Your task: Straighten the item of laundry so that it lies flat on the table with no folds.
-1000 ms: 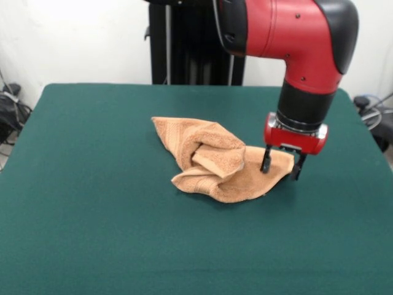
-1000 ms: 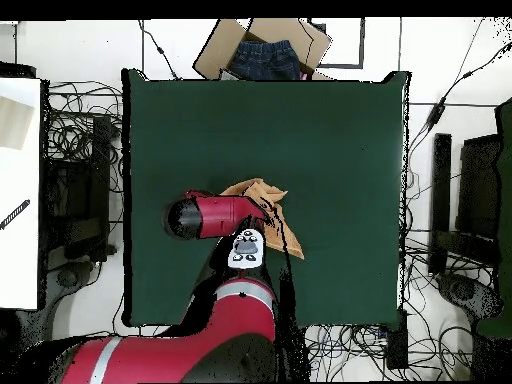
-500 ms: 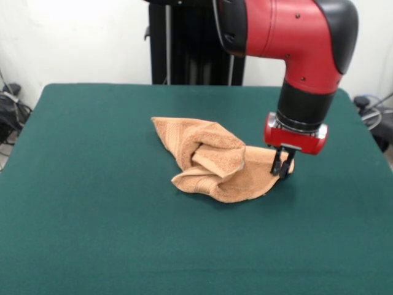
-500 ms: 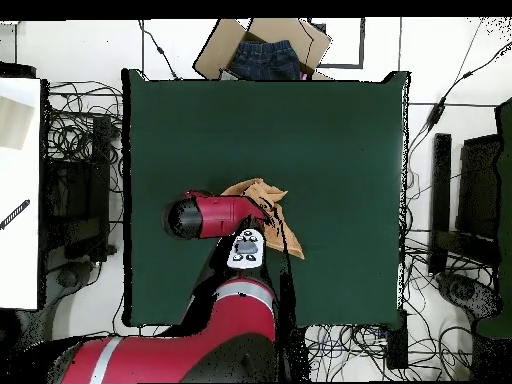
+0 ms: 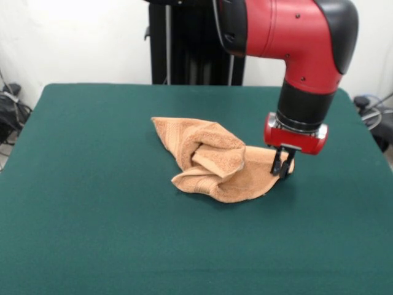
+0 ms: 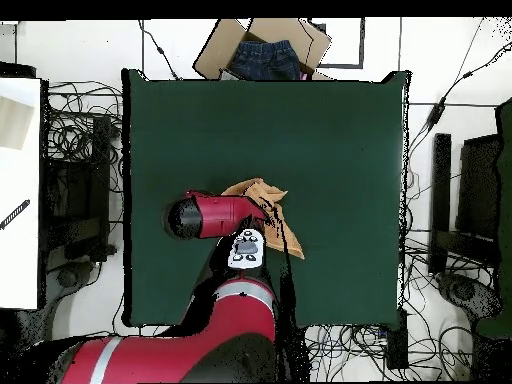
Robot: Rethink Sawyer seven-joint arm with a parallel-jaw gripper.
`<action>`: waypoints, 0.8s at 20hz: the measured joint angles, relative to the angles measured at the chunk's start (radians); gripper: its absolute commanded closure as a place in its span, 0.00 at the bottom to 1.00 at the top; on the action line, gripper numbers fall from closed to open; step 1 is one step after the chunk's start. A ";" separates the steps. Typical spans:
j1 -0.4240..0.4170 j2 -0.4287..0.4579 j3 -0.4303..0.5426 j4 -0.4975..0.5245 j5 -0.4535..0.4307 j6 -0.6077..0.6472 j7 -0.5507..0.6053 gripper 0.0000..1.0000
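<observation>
Front view. The towel (image 5: 221, 161) is seen bunched near the middle of the desk (image 5: 92, 233), with a rolled fold standing up at its centre and a flatter flap spread out toward the arm. The gripper (image 5: 283, 167) is seen lowered onto the outer corner of that flap. The fingers (image 5: 286, 165) are drawn narrow and are closed on the towel's edge, with cloth pinched between them. The step in hand is judged to be the grasp of a corner, made before any spreading. The next move is judged to call for a small lift and a pull outward, away from the central fold, so that the flap is drawn taut; the pull is best kept low, since a high lift may drag the whole bundle instead of opening it.

Compared with the frame one second earlier, the fingers are found closed: there they stood wide, one on each side of the towel's corner. Against the frame half a second earlier, no change is noted; the towel's shape and place are the same.

Overhead view. The towel (image 6: 262, 190) is seen only in part, just beyond the arm (image 6: 215, 215), which covers the rest of it and hides the fingers. A cardboard box (image 6: 262, 50) holding dark cloth is seen past the desk's far edge, well apart from the towel.
</observation>
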 measured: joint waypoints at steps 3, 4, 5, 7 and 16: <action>0.000 -0.001 0.000 0.000 0.000 0.000 0.000 1.00; 0.000 -0.001 0.000 0.000 0.000 0.000 0.000 1.00; 0.000 -0.001 0.000 0.000 0.000 0.000 0.000 1.00; 0.000 -0.004 0.000 0.000 0.000 0.001 0.000 1.00; 0.002 -0.035 -0.001 0.000 0.000 0.043 0.000 1.00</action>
